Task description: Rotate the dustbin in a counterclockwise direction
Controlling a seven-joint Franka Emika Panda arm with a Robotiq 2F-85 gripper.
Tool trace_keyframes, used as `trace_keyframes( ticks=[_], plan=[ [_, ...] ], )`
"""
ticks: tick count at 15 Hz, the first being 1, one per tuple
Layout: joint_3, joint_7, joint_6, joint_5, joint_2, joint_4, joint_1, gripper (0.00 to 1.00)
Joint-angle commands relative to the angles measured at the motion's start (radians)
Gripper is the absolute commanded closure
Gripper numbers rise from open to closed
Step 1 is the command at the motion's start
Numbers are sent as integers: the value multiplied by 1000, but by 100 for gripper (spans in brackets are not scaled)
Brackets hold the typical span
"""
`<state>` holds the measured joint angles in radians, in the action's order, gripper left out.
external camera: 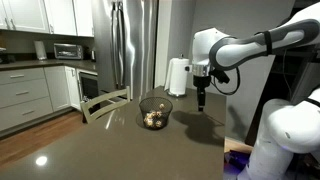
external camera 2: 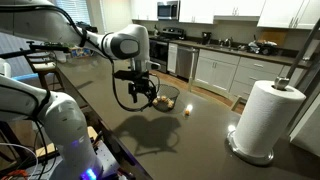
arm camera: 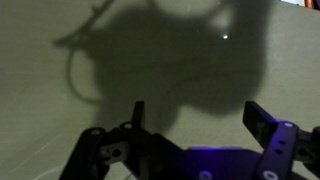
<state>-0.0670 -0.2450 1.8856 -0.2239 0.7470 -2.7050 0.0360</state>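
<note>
The dustbin [external camera: 154,112] is a small round black wire-mesh basket with brownish lumps inside, standing on the dark table. It also shows in an exterior view [external camera 2: 165,98], partly behind the gripper. My gripper [external camera: 202,101] hangs above the table, to the side of the dustbin and apart from it. In an exterior view the gripper [external camera 2: 140,95] is just in front of the bin. In the wrist view the gripper [arm camera: 195,115] is open and empty over bare tabletop and its own shadow; the dustbin is out of that view.
A paper towel roll [external camera 2: 262,118] stands on the table, also seen in an exterior view [external camera: 177,77]. A small pale object [external camera 2: 186,110] lies beside the bin. A wooden chair [external camera: 105,103] stands at the table's edge. A fridge [external camera: 132,45] and cabinets stand behind.
</note>
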Motion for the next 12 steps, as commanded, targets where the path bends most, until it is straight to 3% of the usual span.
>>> trace_keyframes(
  ticks=[1,12],
  plan=[
    [-7,5,-3,-5,0,2,-9,0],
    [-2,14,7,3,-11,-2,-15,0]
  ],
)
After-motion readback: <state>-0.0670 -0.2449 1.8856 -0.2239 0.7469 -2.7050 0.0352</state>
